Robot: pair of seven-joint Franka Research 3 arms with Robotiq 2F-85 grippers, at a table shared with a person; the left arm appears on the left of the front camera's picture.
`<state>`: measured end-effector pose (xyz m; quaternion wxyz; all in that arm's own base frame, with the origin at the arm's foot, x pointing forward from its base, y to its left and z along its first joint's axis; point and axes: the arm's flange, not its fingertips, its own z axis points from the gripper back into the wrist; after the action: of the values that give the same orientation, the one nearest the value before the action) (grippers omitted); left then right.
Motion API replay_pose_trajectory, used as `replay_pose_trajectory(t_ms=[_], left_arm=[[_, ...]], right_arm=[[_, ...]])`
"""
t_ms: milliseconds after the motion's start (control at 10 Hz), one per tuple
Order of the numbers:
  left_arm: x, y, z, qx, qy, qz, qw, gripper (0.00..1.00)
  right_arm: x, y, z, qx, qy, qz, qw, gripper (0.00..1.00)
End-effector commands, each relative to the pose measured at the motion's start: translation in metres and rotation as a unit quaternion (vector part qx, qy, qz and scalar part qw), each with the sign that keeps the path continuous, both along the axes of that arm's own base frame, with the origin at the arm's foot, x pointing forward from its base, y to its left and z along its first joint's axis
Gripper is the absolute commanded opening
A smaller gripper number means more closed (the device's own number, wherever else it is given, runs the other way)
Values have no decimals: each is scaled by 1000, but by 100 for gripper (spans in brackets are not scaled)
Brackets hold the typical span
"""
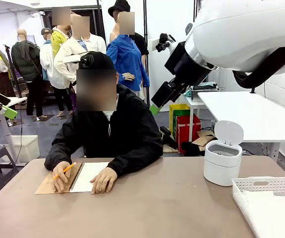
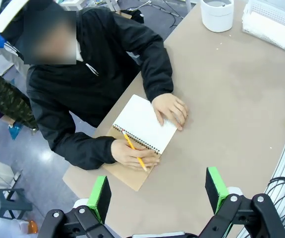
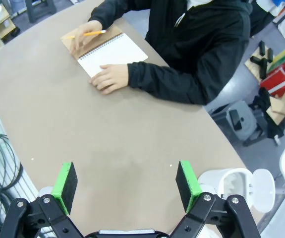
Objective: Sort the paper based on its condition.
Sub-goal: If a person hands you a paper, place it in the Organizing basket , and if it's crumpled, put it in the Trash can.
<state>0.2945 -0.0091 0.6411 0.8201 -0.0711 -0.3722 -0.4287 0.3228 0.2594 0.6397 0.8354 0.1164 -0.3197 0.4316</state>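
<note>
Sorting has not begun. The left gripper (image 2: pixel 157 188) and right gripper (image 3: pixel 126 178) gape wide, holding nothing. The paper (image 2: pixel 143 123) is a page in the spiral notebook (image 2: pixel 131 178), far ahead of them, under the person's hand (image 2: pixel 171 110).

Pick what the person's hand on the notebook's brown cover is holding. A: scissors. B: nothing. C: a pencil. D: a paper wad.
C: the hand resting on the notebook grips a yellow pencil.
</note>
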Motion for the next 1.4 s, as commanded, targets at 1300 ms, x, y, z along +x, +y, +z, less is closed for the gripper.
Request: replay_pose_trajectory(t_ms=[1300], left_arm=[[1, 1, 1, -1, -5, 4, 1000, 100]], right_arm=[[0, 0, 0, 1, 0, 0, 1000, 100]])
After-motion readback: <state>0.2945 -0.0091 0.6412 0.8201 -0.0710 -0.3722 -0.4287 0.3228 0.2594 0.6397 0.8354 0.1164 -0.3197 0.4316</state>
